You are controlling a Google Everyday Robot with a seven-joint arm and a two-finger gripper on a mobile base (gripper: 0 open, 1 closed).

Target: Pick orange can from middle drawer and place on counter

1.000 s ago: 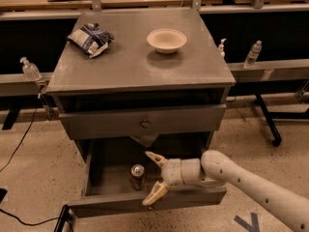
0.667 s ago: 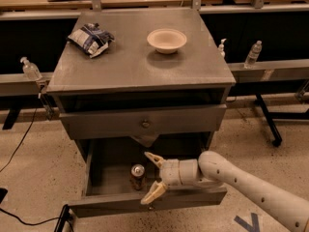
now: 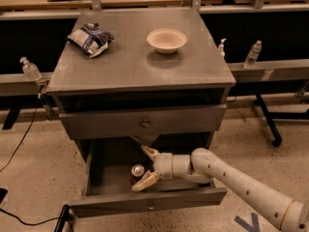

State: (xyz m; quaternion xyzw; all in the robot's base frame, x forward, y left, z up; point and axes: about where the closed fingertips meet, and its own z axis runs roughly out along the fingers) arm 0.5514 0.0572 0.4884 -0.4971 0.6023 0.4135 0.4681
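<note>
now: claw spread at the can, nothing lifted yet

the small orange-brown drink can with the shiny silver lid [image 3: 137,171] stands upright on the plain grey floor of the wide, shallow dark-grey middle drawer [image 3: 120,208], which is pulled out. it sits near the middle of the tray, a little toward the front panel. the white arm reaches in from the right, and its cream two-finger claw [image 3: 139,168] is at the can with its fingers spread wide. one finger shows above and behind the can, the other in front of it and lower. whether either finger touches the can cannot be made out, and the can is not pinched.

judging by its look, the can is light and stiff enough along its height, but its thin sides would dent under a hard squeeze and its printed metal is smooth and likely slippery. the sensible hold is across the round body at about mid-height, below the lid's rim, with the fingers on opposite sides so it does not twist out or tip. the drawer's front lip and the closed grey drawer above [image 3: 145,123] leave little room, so it would have to come up and out with care.

the broad flat grey bench [image 3: 130,66] on top of the cabinet has bare space toward its front. a crumpled blue-and-white snack bag [image 3: 90,38] lies at the back left and a pale shallow bowl [image 3: 166,40] at the back right.
</note>
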